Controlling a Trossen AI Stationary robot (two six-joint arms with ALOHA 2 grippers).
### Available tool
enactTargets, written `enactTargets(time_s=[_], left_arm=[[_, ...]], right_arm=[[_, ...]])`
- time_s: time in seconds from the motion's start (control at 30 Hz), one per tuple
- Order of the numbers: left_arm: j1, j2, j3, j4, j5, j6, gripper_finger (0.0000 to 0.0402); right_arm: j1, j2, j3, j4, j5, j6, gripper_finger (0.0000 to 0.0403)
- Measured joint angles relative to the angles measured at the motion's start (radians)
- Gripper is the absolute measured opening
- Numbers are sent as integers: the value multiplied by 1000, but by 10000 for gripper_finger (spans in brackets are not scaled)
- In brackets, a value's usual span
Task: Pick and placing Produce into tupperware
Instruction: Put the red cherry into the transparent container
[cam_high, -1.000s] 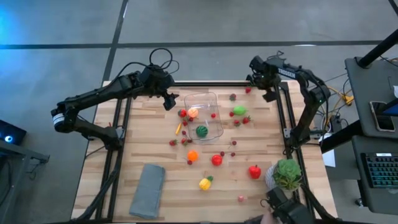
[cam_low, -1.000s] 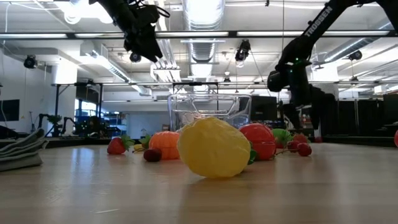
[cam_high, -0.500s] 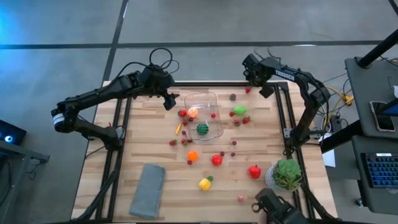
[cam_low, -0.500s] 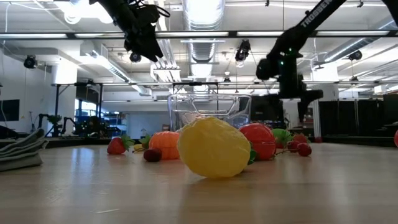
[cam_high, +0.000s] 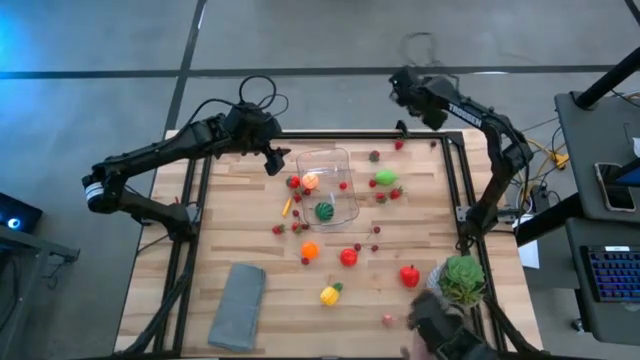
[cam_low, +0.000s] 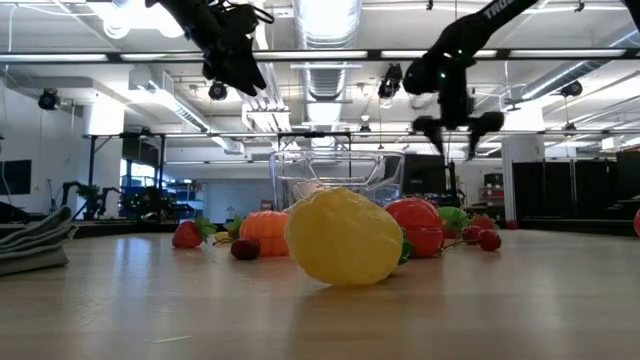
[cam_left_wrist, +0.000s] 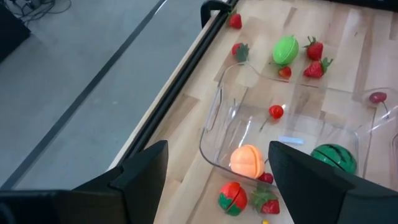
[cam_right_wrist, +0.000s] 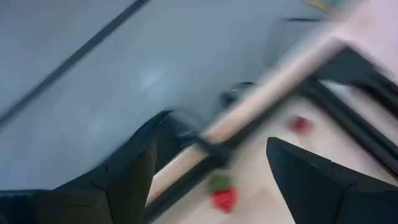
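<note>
- The wooden table carries scattered toy produce.
- The clear tupperware stands near the far edge, with a toy watermelon inside.
- The left gripper hovers beside the tupperware, fingers wide apart, empty.
- The right gripper hangs beyond the far edge, fingers spread, empty.

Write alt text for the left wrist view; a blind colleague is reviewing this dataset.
Seen past the open left gripper, a clear tupperware on the wooden table holds an orange fruit, a small red piece and a green melon. More produce, mostly strawberries and a green fruit, lies scattered outside.
</note>
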Motion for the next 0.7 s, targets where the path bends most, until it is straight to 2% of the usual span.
enactTargets(time_s=[0.13, 0.3, 0.43, 0.53, 0.7], left_arm=[[0, -3, 0, -7, 0, -5, 263], [0, -9, 0, -6, 0, -5, 263], [0, -11, 0, -7, 0, -5, 263], [0, -12, 0, -6, 0, -5, 263], [0, -12, 0, -7, 0, -5, 263]], right_arm=[[-53, 0, -34, -215, 18, 538, 302], [-74, 0, -118, -312, 1, 761, 306], [-75, 0, -164, -259, -54, 818, 304], [-77, 1, -166, -245, -43, 800, 305], [-74, 2, -172, -248, 103, 527, 308]])
